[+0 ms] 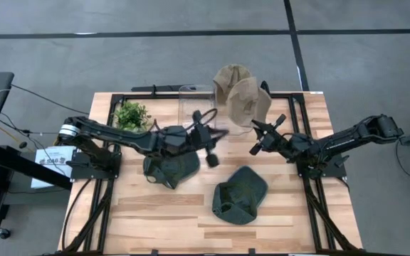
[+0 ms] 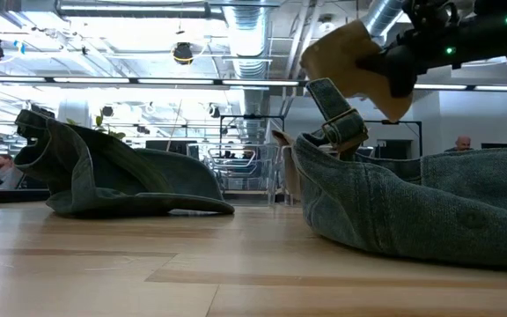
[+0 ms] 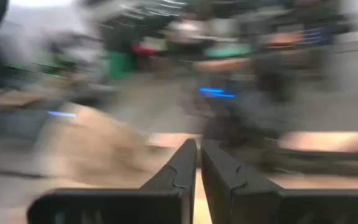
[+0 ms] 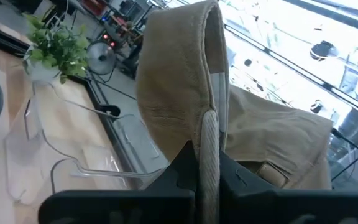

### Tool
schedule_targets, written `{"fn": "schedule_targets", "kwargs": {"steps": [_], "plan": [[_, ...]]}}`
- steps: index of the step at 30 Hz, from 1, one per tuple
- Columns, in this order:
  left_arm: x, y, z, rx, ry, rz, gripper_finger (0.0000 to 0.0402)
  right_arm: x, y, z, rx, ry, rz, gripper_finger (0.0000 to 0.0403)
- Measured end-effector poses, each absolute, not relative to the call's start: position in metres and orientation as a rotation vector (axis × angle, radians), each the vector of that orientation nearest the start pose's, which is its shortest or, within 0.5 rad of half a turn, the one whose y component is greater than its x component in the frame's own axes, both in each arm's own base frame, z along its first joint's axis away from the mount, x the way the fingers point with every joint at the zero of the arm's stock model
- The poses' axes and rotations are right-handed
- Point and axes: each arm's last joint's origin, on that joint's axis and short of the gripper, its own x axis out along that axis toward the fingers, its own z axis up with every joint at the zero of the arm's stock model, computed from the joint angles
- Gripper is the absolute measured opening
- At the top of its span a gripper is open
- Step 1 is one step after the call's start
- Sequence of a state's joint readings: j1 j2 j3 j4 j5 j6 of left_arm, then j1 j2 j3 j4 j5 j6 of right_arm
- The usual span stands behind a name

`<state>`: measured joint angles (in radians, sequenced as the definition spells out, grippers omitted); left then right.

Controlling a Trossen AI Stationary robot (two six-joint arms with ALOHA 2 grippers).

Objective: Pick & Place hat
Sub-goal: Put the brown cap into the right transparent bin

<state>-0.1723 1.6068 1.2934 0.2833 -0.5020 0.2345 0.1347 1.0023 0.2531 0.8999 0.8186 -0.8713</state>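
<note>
Room: grey floor crossed by dark lines is being shown around a wooden bench (image 1: 162, 213); in the low view, a hall with ceiling ducts and lamps is being seen beyond it.
Bench layout: a small green plant (image 1: 131, 115) is being kept near the far left corner, with a clear plastic container (image 1: 194, 103) standing at the far edge near the middle.
Tan hat: a tan hat (image 1: 246, 102) is being held up above the far edge of the bench, just beside the clear container; a second tan hat (image 1: 228, 76) is being seen behind it, past the far edge.
Right claw: the right claw (image 1: 256, 128) is being kept clenched on the tan hat, its fingers being pressed onto the hat's edge in the right wrist view (image 4: 207, 155).
Left claw: the left claw (image 1: 212, 160) is being held clenched near the middle of the bench, with nothing being seen between its fingers (image 3: 178, 168).
Dark hats: one dark green hat (image 1: 171, 169) is being left lying under the left arm, left of the bench's middle; another dark green hat (image 1: 239, 195) is being left lying nearer the front edge, right of the middle, apart from the first.
</note>
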Motion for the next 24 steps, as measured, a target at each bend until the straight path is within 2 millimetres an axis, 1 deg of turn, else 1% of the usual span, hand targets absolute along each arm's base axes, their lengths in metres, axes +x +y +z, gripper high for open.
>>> {"fn": "schedule_targets", "kwargs": {"steps": [2,4,7,11,15,19,22,24], "plan": [[0.363,-0.045,0.351,0.149,0.099,0.160,0.0021,0.186,0.004,0.217,-0.753,0.162,-0.697,0.0001],[0.354,-0.035,0.356,0.079,0.143,0.034,0.0021,0.186,0.004,0.217,-0.733,0.149,-0.701,0.0001],[0.342,-0.018,0.361,0.013,0.198,-0.017,0.0021,0.185,0.005,0.218,-0.724,0.142,-0.698,0.0001],[0.335,0.000,0.363,-0.005,0.235,0.029,0.0030,0.185,0.005,0.218,-0.736,0.152,-0.718,0.0001],[0.337,0.015,0.359,-0.007,0.255,0.084,0.0058,0.185,0.000,0.220,-0.818,0.186,-0.742,0.0001],[0.343,0.032,0.349,-0.018,0.287,0.221,0.0095,0.187,-0.007,0.226,-0.914,0.228,-0.777,0.0001],[0.345,0.048,0.345,-0.092,0.279,0.339,0.0120,0.189,-0.012,0.232,-0.962,0.250,-0.805,0.0001],[0.346,0.060,0.345,-0.154,0.243,0.400,0.0135,0.190,-0.017,0.235,-0.985,0.254,-0.817,0.0001]]}}
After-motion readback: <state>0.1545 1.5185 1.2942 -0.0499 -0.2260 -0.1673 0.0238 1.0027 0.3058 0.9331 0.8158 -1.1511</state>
